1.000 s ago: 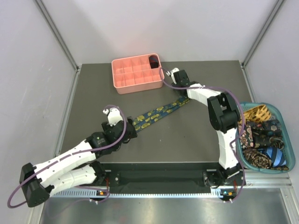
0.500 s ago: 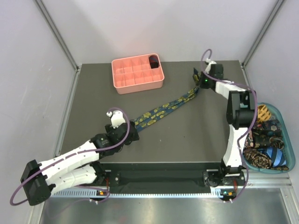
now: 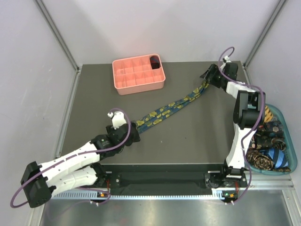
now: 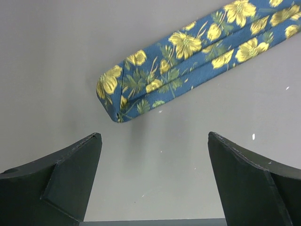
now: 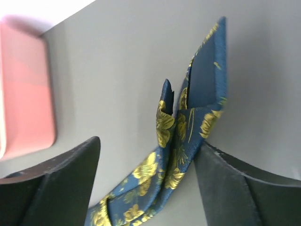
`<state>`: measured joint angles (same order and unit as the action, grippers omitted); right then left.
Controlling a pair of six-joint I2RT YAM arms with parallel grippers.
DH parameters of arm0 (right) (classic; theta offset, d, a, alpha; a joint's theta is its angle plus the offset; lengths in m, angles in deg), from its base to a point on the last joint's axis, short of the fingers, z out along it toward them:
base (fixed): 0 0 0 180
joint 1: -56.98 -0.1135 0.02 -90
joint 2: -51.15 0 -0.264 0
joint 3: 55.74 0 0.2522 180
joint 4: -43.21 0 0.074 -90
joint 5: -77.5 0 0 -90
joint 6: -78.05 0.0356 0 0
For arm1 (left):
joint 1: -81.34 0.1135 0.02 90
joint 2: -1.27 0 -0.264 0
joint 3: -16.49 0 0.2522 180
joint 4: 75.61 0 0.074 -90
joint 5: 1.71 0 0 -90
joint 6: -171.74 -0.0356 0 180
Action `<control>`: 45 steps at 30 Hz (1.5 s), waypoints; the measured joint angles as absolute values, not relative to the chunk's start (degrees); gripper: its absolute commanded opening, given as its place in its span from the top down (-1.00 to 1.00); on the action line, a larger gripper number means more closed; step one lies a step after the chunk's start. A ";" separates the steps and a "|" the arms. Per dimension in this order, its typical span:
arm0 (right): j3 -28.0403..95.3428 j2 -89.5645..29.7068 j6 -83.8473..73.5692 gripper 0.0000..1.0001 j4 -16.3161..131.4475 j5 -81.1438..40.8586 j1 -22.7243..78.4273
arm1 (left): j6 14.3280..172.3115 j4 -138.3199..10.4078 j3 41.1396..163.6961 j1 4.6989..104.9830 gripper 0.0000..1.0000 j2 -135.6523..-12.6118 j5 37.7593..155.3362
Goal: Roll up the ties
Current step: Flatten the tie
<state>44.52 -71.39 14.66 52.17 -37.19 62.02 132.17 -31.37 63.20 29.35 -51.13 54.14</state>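
Navy floral tie (image 3: 169,108) is lying diagonally, near-left to far-right. Left gripper (image 4: 154,139) is gaping empty before its fold, right gripper (image 5: 148,143) straddling the tips unclamped; pinching the fold squarely should help rolling

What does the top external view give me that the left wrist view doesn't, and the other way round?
Only top external: the floral tie running diagonally up to the right gripper, the pink tray with a dark coil in its far right corner compartment, and the teal basket holding more ties. Only left wrist: the left gripper is open, and the tie's folded end lies just beyond its fingertips, untouched. Both: the stretch of tie just past that near end, lying on the dark table.
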 measured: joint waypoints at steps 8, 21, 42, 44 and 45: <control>41.50 -66.93 12.65 -0.99 56.24 -26.35 62.02 | 128.15 -31.35 66.98 38.93 -0.98 -51.15 59.45; 26.35 -45.05 3.40 -0.39 60.43 -17.93 46.78 | 121.27 -33.62 67.00 55.58 -0.90 -52.64 76.34; 31.86 -53.68 5.26 -0.50 67.69 -13.52 13.60 | 118.82 -36.60 66.61 57.37 -0.68 -52.96 79.66; 31.69 -53.97 7.51 -0.41 68.35 -12.21 13.52 | 118.73 -37.89 66.94 57.61 -0.67 -56.05 79.69; 30.92 -53.77 8.93 -0.29 68.19 -11.62 13.47 | 118.65 -38.59 67.15 57.81 -0.66 -58.03 79.71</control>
<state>30.92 -53.77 8.93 68.19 -11.62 13.47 118.65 -38.59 67.15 57.81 -58.03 79.71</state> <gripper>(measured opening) 0.724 0.838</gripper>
